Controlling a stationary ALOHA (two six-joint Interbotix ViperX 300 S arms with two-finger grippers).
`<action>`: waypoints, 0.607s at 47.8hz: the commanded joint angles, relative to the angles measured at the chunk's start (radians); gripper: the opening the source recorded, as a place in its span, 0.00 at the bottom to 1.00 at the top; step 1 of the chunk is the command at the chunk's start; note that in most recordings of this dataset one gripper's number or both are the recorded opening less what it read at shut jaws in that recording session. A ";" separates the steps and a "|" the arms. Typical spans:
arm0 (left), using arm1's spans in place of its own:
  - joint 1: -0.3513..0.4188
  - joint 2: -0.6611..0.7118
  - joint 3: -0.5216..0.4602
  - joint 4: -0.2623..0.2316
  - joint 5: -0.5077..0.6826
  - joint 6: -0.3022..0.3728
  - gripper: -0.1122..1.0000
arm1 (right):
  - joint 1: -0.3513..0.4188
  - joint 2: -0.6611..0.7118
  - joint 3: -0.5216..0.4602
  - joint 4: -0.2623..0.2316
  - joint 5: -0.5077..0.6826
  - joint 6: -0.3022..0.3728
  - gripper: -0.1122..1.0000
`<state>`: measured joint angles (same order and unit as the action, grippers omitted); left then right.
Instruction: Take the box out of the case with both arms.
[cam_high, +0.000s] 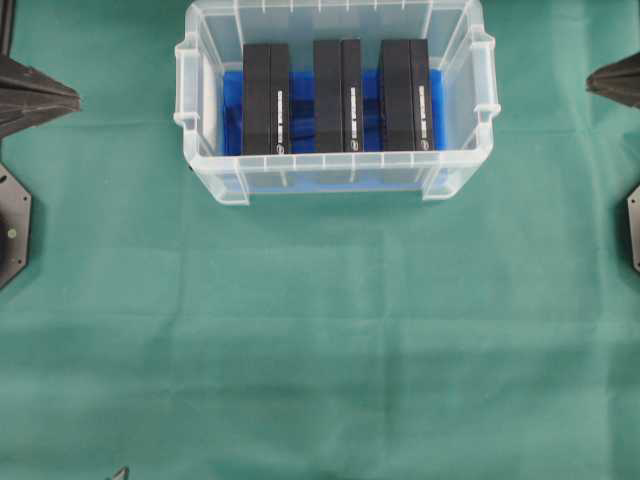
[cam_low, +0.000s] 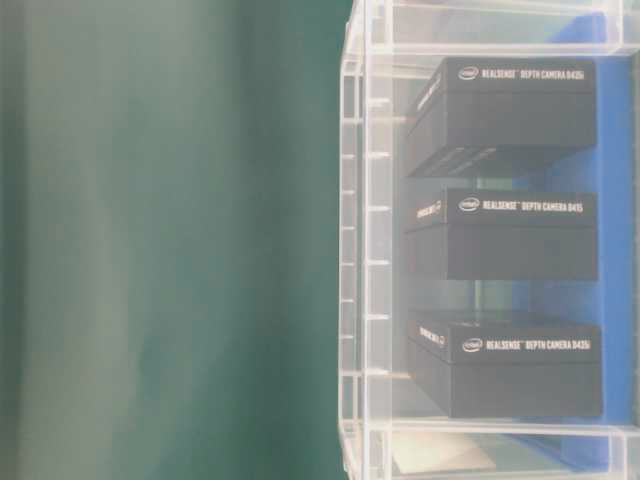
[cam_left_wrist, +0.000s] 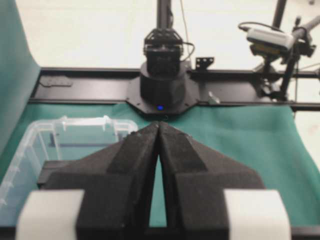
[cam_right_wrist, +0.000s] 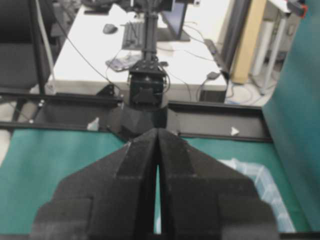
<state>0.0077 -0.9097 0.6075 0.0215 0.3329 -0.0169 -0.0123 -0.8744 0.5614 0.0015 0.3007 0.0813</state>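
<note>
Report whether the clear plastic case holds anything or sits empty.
Not empty. The clear plastic case holds three black rectangular boxes standing side by side on its blue lining; none has been taken out.

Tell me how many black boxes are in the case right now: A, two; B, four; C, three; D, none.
C: the overhead view shows three black boxes side by side in the case, a left box, a middle box and a right box, and the table-level view shows three as well.
</note>
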 joint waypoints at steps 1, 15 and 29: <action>0.002 0.012 -0.049 0.006 0.020 0.002 0.10 | -0.003 0.018 -0.064 0.000 0.026 0.008 0.10; 0.002 0.021 -0.080 0.006 0.169 -0.023 0.10 | -0.003 0.021 -0.081 0.000 0.232 0.069 0.10; 0.002 0.106 -0.189 0.008 0.661 -0.110 0.10 | -0.003 0.087 -0.152 0.000 0.818 0.187 0.10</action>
<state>0.0077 -0.8330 0.4679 0.0261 0.8759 -0.1150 -0.0138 -0.8099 0.4510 0.0000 0.9833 0.2470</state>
